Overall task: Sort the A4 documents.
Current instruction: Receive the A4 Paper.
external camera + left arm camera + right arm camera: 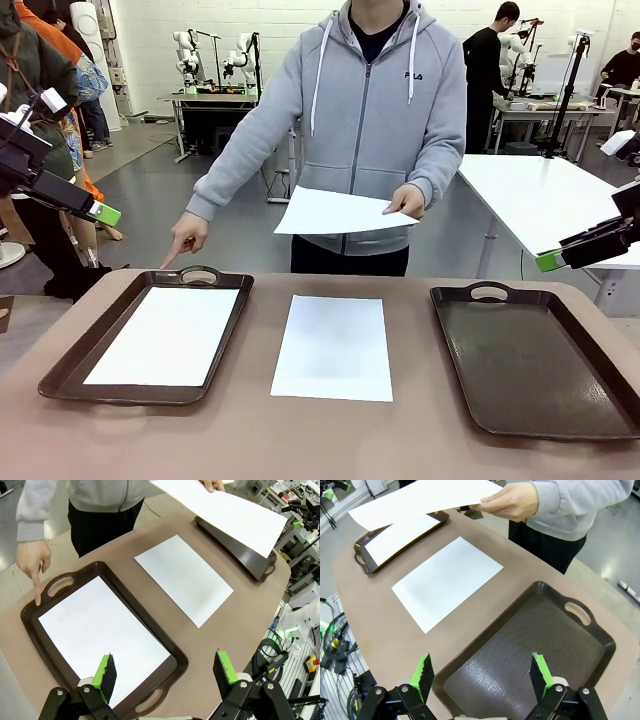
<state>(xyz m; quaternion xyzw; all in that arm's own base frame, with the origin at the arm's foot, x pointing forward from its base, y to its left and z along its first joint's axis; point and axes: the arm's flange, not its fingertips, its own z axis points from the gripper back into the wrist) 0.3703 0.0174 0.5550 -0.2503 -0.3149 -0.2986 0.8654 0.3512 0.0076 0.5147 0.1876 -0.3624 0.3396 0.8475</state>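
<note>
Left wrist view: the left gripper (pixel 165 670) hangs with its jaws spread wide and nothing between them, above the near end of a dark brown handled tray (pixel 27 625). A white A4 document (pixel 100 635) lies flat in this tray, covering most of its floor, with its near corner running under the left-hand pad (pixel 106 672). Beyond that pad, at the tray's far handle, a person's pointing hand (pixel 32 562) lowers one fingertip to the rim. Ahead of the right-hand pad, a second document (pixel 182 580) lies on the bare tabletop, apart from the tray.

In the right wrist view the right gripper (pixel 481 676) is just as wide apart and grips nothing. Between and ahead of its pads stretches the second tray (pixel 535 635), its textured brown floor showing from rim to rim. The second document lies ahead of the left-hand pad, near this tray's long side. Far ahead of the jaws, the person's other hand (pixel 512 501) holds a third document (pixel 420 500) in the air by one edge.

The table (pixel 250 440) is matt brown with rounded corners. Both grippers hang above its outer ends. Behind it are a grey floor, a white table (pixel 540 195), white walls and people standing farther off.
</note>
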